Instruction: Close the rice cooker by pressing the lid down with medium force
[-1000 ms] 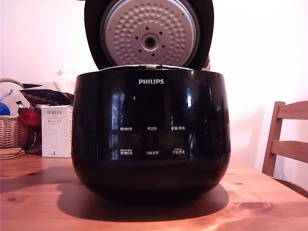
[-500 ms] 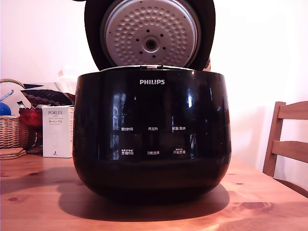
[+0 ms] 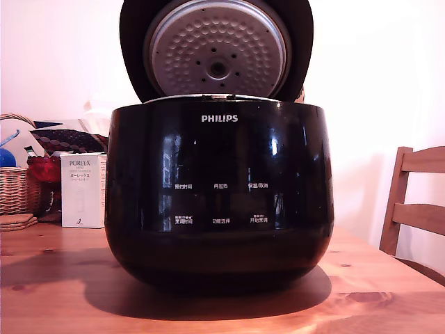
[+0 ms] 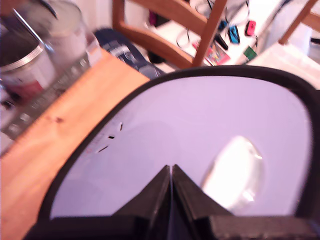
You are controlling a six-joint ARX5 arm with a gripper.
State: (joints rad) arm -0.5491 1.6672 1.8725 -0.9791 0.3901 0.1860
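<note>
The rice cooker (image 3: 219, 195), a glossy black pot with white PHILIPS lettering, stands in the middle of the wooden table (image 3: 55, 292). Its lid (image 3: 217, 52) is raised behind the body and leans forward, showing a dimpled silver underside. In the wrist view the lid's glossy outer face (image 4: 200, 125) fills most of the picture and reflects pale light. My gripper (image 4: 171, 170) is shut, its two dark fingers meeting at a point against that outer face. The gripper is hidden behind the lid in the exterior view.
On the exterior view's left stand a white PORLEX box (image 3: 82, 189) and a wicker basket (image 3: 14, 188). A wooden chair (image 3: 417, 202) is at its right. The wrist view shows metal tins (image 4: 30, 60), another chair (image 4: 170, 25) and clutter beyond the table's edge.
The lid has tipped a little forward and down toward the pot. The cooker body has barely shifted.
</note>
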